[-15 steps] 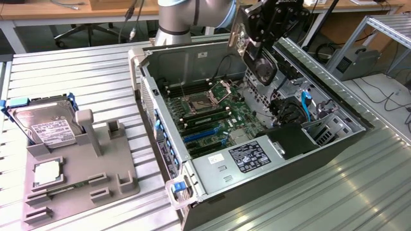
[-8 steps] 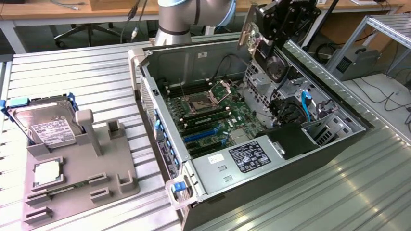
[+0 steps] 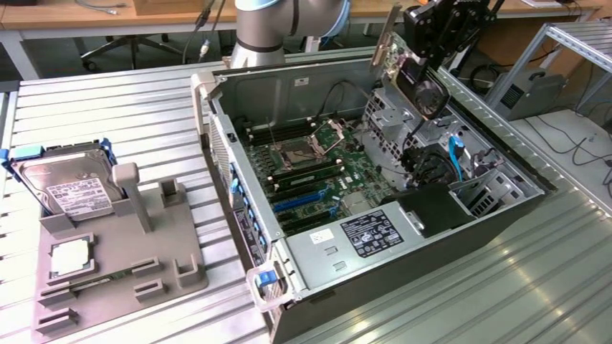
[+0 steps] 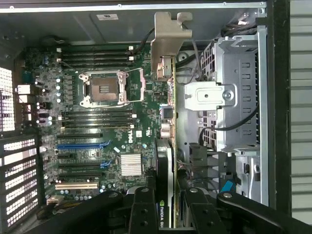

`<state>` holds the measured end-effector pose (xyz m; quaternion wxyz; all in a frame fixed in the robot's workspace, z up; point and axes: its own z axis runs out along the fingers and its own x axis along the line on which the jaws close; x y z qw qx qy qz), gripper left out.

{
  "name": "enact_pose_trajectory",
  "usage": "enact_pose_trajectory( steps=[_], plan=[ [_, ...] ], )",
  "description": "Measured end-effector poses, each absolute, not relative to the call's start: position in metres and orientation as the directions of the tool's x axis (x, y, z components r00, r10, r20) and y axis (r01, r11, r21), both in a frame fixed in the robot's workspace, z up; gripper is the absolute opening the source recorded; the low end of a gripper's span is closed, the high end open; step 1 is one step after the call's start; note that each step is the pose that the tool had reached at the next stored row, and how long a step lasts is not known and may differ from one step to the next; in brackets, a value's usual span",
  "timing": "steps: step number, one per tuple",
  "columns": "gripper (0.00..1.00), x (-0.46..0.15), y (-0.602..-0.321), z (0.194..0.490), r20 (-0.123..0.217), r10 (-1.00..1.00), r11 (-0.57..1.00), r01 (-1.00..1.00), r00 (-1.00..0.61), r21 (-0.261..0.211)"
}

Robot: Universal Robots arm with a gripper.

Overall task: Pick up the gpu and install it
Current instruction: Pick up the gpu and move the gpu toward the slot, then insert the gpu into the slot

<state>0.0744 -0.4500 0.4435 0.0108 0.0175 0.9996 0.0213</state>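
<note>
The gpu [image 3: 422, 84], a thin black card with a silver bracket [image 3: 388, 44] at one end, hangs on edge above the open computer case [image 3: 222, 154], over the case's far right part in the exterior view. My gripper [image 3: 437, 44] is shut on it from above. In the wrist view the gpu [image 4: 165, 156] shows edge-on between my gripper's [image 4: 168, 207] two black fingers [image 4: 142, 210], its bracket [image 4: 168, 36] pointing away. Beneath lies the green motherboard [image 4: 97, 122] with blue and black expansion slots [image 4: 80, 145]; the card is off to the side of those slots, beside the grey drive cage [image 4: 234, 97].
A grey fixture [image 3: 120, 261] at the exterior view's left holds a silver hard drive [image 3: 67, 183] and a small chip [image 3: 71, 258]. The arm's base [image 3: 261, 32] stands behind the case. A power supply [image 3: 368, 236] and loose cables [image 3: 449, 161] fill the case's near right part.
</note>
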Motion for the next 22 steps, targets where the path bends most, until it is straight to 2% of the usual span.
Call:
enact_pose_trajectory(
  steps=[22],
  plan=[
    [0.27,0.0752,-0.45,0.4436,-0.021,-0.008,0.999,-0.009,-1.0,0.043]
  ],
)
